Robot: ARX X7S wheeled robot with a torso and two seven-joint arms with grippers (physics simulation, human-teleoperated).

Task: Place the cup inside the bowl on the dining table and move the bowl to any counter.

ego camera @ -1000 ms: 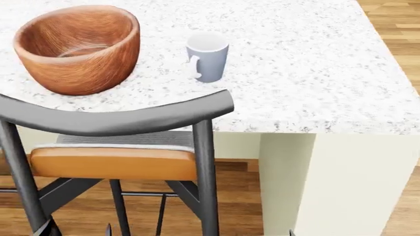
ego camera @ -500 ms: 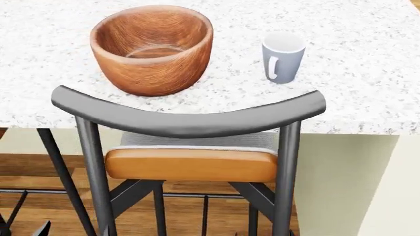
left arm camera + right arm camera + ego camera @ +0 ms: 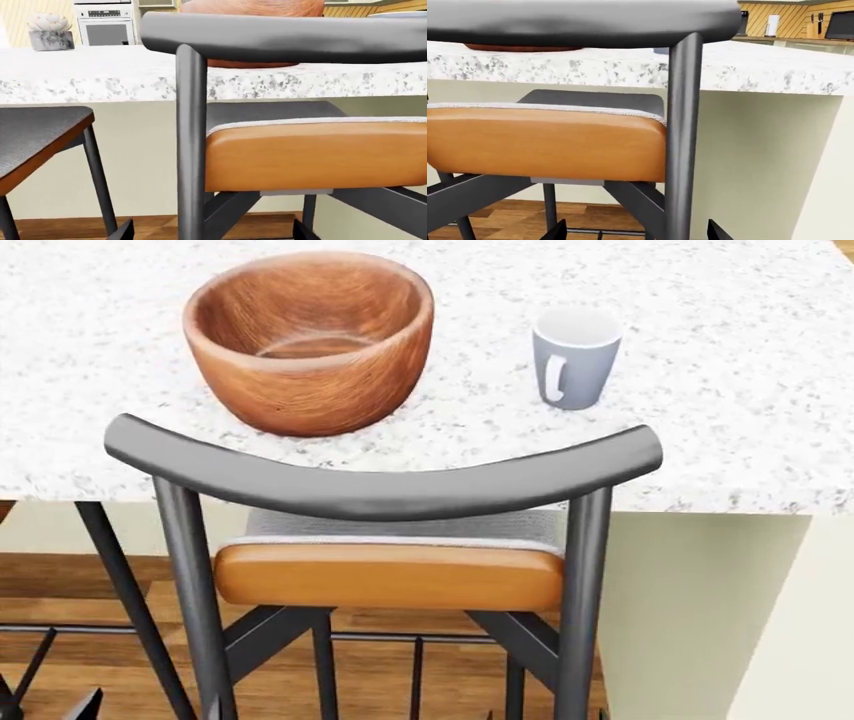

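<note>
The reddish-brown wooden bowl stands upright on the white speckled dining table. The small blue-grey cup stands upright to its right, apart from it, handle toward me. Both are empty. My left gripper is open and empty, low below the table's edge behind the chair's back post. My right gripper is also open and empty, low behind the chair's other post. The bowl's top shows above the chair's backrest in the left wrist view. Its base shows in the right wrist view.
A chair with a grey curved backrest and orange seat cushion stands between me and the table. A second dark-seated chair stands beside it. The table's cream base panel is at the right. An oven is far behind.
Over the first half second the view shifted, so bowl, cup and chair slid right in the head view. Since then nothing has visibly moved.
</note>
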